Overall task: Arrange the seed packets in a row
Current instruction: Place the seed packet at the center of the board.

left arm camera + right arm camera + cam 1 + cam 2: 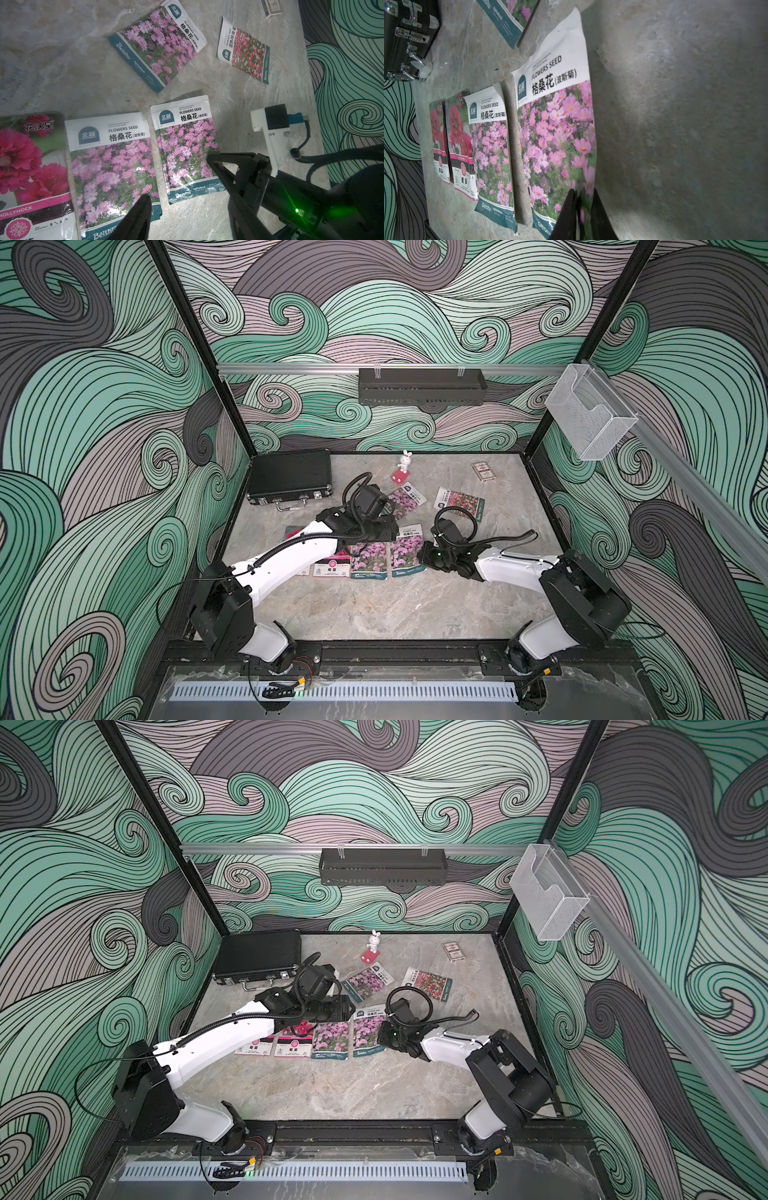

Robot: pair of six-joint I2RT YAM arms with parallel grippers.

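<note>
Several seed packets lie face up on the stone table (374, 605). A row holds two magenta ones (293, 1042) (439, 141), partly under my left arm, then two purple-pink ones (370, 560) (407, 551). My right gripper (421, 552) (583, 199) is slightly open at the right edge of the rightmost row packet (556, 135), which rests flat. Farther back, a third purple-pink packet (405, 499) (158, 45) and a red-pink packet (459, 504) (245, 52) lie askew. My left gripper (392, 529) (191, 216) hovers open over the row's purple-pink packets, holding nothing.
A black case (291, 477) lies at the back left. A white rabbit figurine (403, 466) on a red base stands at the back middle, a small card box (482, 471) at the back right. A black tray (422, 385) and a wire basket (590, 414) hang on the walls.
</note>
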